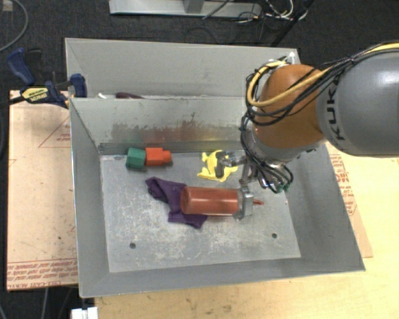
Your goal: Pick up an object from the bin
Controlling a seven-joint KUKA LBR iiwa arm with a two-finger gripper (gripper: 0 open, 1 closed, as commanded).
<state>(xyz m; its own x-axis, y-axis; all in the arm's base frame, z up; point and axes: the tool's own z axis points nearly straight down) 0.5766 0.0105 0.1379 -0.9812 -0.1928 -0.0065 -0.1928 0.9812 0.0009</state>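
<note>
- Reddish-brown cylinder (209,202), the thing nearest the end effector (246,203), lies on its side at about the middle of the bin (186,251) floor, with its long axis running from 9 to 3 o'clock.
- It looks smooth, rounded and slightly see-through, like a small bottle or tube. Its 9 o'clock end rests on a crumpled purple cloth (163,190).
- The end effector is down at the cylinder's 3 o'clock end, touching it or just beside it. Whether it is open, closed or gripping cannot be told, since the orange wrist cover and cables hide much of it.
- My judgement is that the step in hand is the descent and alignment for a grasp; nothing looks lifted yet.
- The next move calls for a firm closure across the rounded body before any lift. A smooth cylinder could roll or slip out endwise, and the cloth may drag along.
- A yellow crumpled piece (215,165) lies near, at 12 o'clock of the cylinder. A green block (135,158) and an orange block (158,156) touch each other at 10 o'clock, well apart.
</note>
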